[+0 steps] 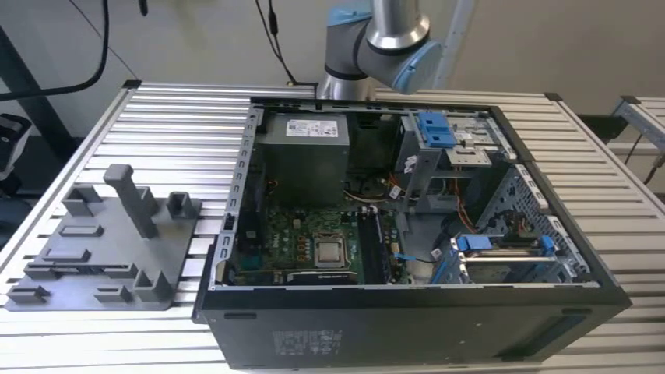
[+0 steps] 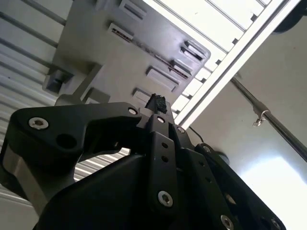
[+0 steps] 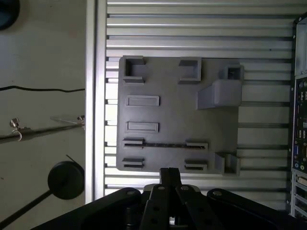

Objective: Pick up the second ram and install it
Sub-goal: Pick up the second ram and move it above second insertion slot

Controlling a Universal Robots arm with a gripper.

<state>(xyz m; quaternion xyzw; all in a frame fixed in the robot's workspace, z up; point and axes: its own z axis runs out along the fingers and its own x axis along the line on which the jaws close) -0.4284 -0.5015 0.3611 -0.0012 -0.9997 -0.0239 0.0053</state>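
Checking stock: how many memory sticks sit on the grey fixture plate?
1: a thin dark memory stick, on edge across one slot pair of the grey plastic fixture plate. Others seem empty.

arm (image 1: 379, 35): cropped, exterior view | tool (image 3: 170, 172), computer case (image 3: 301, 96): cropped, first wrist view

Hand (image 3: 170, 173) near grey fixture plate (image 3: 177, 110)

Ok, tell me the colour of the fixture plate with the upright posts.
The fixture plate is plain grey, seen best in the first wrist view.
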